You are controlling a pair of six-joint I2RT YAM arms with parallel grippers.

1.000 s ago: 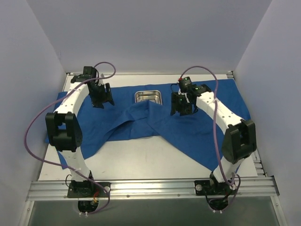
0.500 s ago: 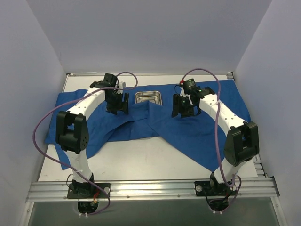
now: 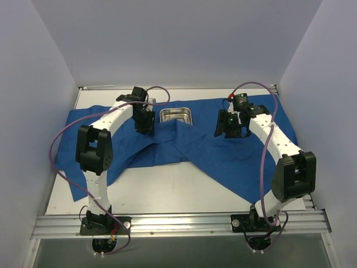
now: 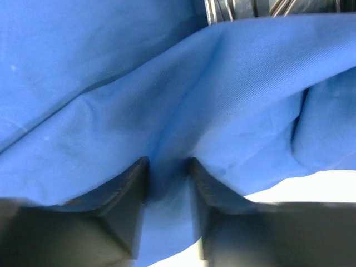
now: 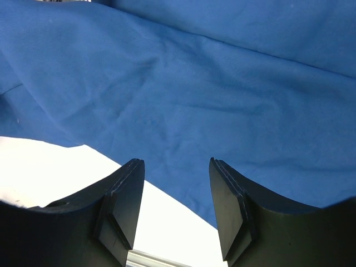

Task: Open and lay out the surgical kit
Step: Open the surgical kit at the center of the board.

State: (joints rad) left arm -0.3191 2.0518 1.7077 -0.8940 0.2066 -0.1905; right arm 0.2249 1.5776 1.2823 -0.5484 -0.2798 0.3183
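my left end effector (image 4: 167,164) is closing on a fold of the limp blue wrap (image 3: 223,156) beside the tray (image 3: 191,116); right end effector (image 5: 175,167) gapes open. i'd grip edges.

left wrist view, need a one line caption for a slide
Left end effector closing on a raised fold of the royal-blue cloth wrap, steel tray at the frame's top.

Left arm (image 3: 114,116) and right arm (image 3: 271,139): white links, black joint housings. Purple cable (image 3: 252,84) loops along each. Matte black wedge-shaped fingers (image 5: 125,208).
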